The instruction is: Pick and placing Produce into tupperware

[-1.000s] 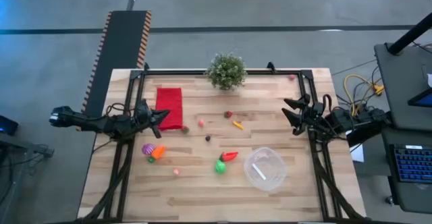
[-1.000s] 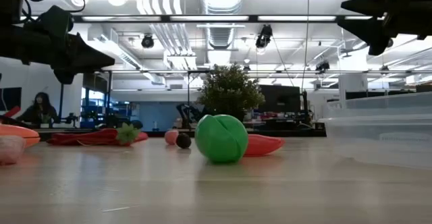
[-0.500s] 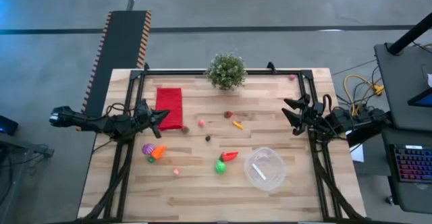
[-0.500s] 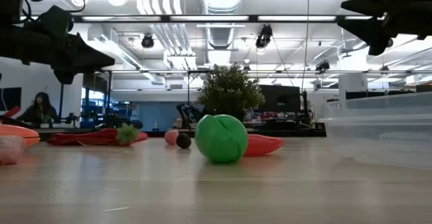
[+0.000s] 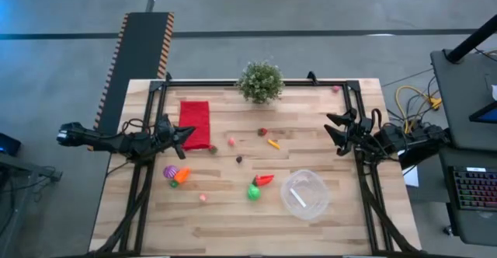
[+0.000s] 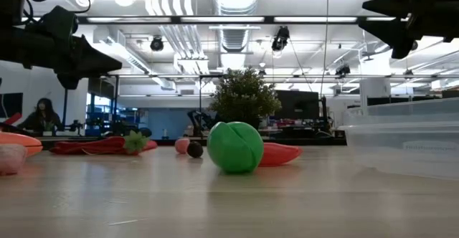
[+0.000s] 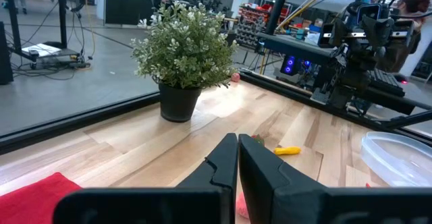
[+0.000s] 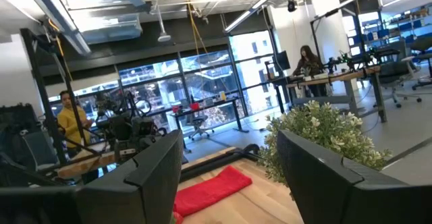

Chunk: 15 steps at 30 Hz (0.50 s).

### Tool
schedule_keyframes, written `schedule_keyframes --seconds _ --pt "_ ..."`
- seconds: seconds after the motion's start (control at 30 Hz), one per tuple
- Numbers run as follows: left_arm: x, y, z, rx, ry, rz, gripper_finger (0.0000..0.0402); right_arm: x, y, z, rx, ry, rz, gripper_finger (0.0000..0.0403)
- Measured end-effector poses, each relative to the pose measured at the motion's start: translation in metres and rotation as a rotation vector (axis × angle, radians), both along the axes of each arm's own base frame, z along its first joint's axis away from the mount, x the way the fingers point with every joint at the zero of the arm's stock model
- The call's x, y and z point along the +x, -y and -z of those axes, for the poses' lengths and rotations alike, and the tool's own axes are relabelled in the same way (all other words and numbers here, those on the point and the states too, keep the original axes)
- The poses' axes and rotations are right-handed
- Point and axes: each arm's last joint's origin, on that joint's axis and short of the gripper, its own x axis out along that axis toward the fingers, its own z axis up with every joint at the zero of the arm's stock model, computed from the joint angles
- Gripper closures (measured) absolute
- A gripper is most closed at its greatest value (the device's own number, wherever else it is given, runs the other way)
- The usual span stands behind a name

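We see the left gripper hovering at the table's left edge beside the red cloth, its 2 fingers pressed together and empty, while the right gripper hangs at the right edge with fingers partly open (nothing between them). The clear tupperware sits empty toward the front right. The produce lies scattered mid-table, a green piece and a red one just left of the tupperware.

Overhead looking straight down; low level across the tabletop; wrist views facing inward, sharing the potted plant.

Pale wood table — clear glossy plastic tupperware, red cloth.
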Motion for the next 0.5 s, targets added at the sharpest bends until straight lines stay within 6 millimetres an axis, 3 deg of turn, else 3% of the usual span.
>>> schedule_keyframes --seconds 0.5 --pt "0.0 -0.0001 0.0 0.002 -0.001 -0.002 0.0402 -0.0004 0.0001 -0.0009 0.092 0.05 -0.03 0.017"
